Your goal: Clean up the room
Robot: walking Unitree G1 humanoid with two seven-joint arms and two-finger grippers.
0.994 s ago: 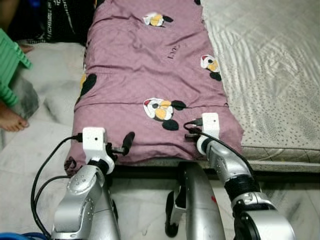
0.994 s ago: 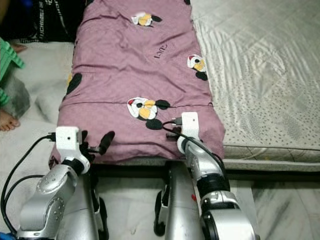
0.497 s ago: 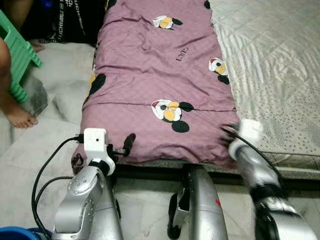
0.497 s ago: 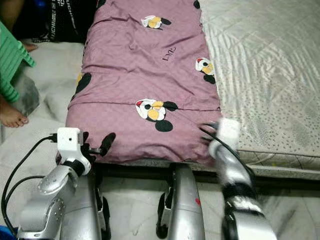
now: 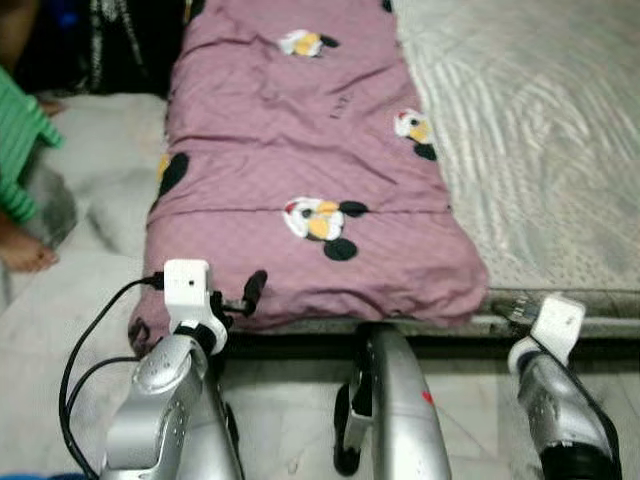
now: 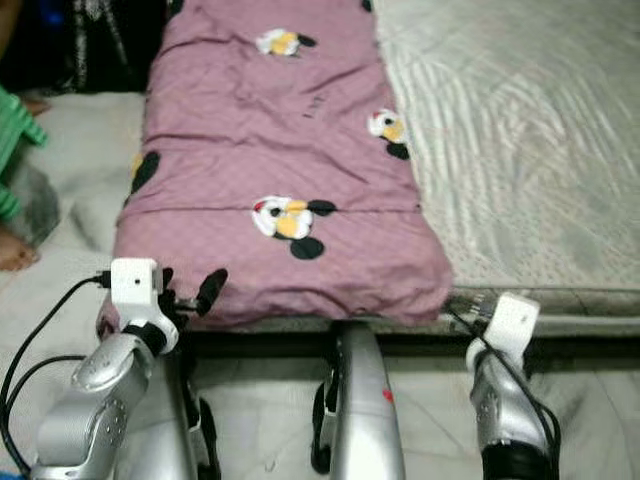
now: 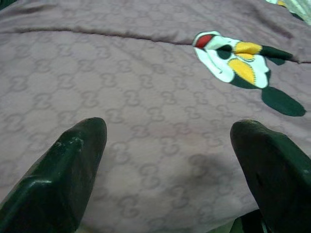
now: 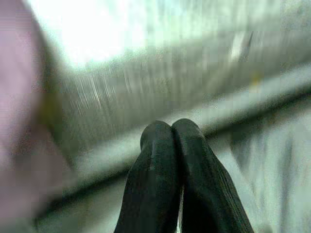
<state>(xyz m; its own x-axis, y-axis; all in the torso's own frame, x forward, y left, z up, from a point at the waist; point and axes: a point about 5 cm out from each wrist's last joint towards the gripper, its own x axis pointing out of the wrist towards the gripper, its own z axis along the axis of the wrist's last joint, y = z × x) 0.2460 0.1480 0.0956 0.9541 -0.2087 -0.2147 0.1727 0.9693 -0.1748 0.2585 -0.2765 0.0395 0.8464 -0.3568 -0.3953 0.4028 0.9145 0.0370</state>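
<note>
A mauve quilt (image 5: 300, 150) printed with cartoon mice lies folded lengthwise along the left side of a mattress (image 5: 530, 130). My left gripper (image 5: 243, 293) is open at the quilt's near left edge. In the left wrist view its black fingers (image 7: 63, 170) spread wide just over the cloth, holding nothing. My right gripper (image 8: 174, 131) is shut with its fingertips pressed together and empty. It sits off the quilt, to the right of the near right corner, by the mattress's front edge (image 6: 560, 300).
A green plastic stool (image 5: 20, 150) and a person's bare foot (image 5: 25, 255) are on the floor at the far left. Dark bags (image 5: 110, 40) lie at the back left. The pale marble floor (image 5: 290, 420) runs below the bed, around my silver torso (image 5: 395, 400).
My right gripper has left the quilt's near right corner and swung right and toward me, off the cloth. The left gripper stays put. The view has swayed sideways.
</note>
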